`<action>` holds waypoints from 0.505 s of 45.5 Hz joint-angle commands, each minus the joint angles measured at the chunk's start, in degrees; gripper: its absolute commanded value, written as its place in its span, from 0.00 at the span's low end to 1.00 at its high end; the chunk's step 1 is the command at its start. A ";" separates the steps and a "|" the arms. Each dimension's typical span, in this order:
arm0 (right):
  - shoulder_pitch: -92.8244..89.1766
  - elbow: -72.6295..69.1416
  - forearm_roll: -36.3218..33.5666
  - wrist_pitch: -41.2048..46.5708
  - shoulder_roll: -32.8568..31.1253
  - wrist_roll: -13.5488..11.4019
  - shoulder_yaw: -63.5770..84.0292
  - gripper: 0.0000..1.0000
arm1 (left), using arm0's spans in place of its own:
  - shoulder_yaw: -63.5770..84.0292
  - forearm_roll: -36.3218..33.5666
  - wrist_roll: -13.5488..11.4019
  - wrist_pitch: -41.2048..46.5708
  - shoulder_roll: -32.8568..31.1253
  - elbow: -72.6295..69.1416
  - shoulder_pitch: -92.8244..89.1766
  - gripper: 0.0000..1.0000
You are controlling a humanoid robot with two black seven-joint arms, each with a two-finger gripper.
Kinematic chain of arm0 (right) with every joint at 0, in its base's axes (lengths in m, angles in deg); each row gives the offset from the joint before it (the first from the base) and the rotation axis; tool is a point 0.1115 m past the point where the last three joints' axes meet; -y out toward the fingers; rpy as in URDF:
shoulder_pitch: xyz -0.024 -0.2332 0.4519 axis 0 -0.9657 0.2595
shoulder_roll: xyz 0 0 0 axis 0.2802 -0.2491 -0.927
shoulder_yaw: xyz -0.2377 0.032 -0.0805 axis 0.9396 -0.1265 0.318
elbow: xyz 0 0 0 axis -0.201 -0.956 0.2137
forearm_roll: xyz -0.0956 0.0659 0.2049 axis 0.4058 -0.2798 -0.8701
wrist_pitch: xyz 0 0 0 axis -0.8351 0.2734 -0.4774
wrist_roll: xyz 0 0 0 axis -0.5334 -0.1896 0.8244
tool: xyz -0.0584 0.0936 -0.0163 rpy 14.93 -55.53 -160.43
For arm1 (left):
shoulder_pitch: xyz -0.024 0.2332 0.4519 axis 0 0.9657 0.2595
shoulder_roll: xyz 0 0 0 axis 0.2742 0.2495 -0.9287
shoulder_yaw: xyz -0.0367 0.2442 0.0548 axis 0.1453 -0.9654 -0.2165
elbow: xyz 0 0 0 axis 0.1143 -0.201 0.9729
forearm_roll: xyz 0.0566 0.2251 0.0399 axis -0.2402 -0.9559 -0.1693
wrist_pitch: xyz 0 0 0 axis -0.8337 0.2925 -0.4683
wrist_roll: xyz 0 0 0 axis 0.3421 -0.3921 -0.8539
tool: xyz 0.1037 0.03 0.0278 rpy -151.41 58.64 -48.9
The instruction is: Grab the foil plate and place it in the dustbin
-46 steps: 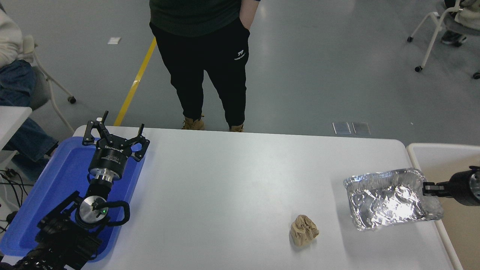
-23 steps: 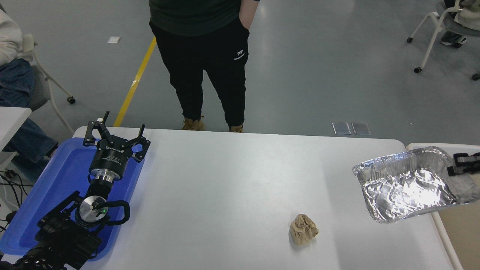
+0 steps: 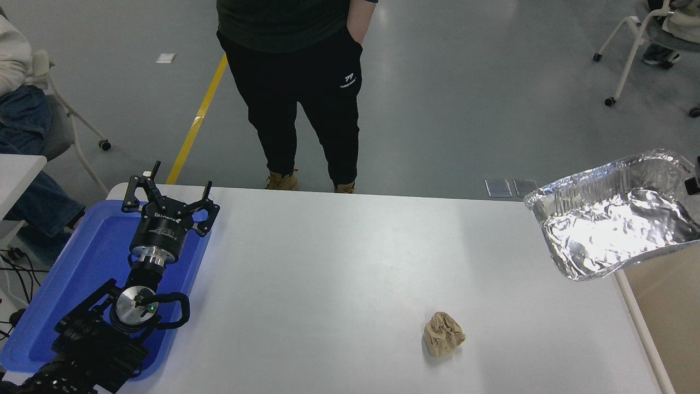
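Note:
The shiny, crinkled foil plate point(image 3: 615, 221) hangs in the air at the far right, tilted, above the table's right edge and the dustbin. Only a black tip of my right gripper point(image 3: 694, 183) shows at the picture's right edge, gripping the plate's far right rim. The dustbin point(image 3: 639, 324), with a white rim and tan inside, stands against the table's right side, mostly cut off by the frame. My left gripper point(image 3: 167, 198) is parked open over the blue tray at the lower left.
A crumpled brown paper ball point(image 3: 442, 335) lies on the white table point(image 3: 339, 273) at the front right. A flat blue tray point(image 3: 93, 262) lies at the left edge. A person point(image 3: 298, 82) stands at the far side. Chairs stand at both upper corners.
The foil plate has risen off the table and moved right and up, out over the dustbin. My right gripper has moved with it, almost out of the frame. The left arm has not moved.

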 commanded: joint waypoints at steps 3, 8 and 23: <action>5.82 -0.16 -0.01 0.46 0.81 0.01 2.30 0.00 | 0.00 0.01 0.02 0.00 0.00 0.00 0.01 1.00; 7.49 -0.07 0.08 0.46 0.81 0.01 3.44 0.00 | 0.00 0.01 0.02 0.00 0.00 0.00 0.01 1.00; 8.02 0.28 2.01 0.46 -0.42 0.01 5.02 0.00 | 0.00 0.01 0.02 0.00 0.00 0.00 0.01 1.00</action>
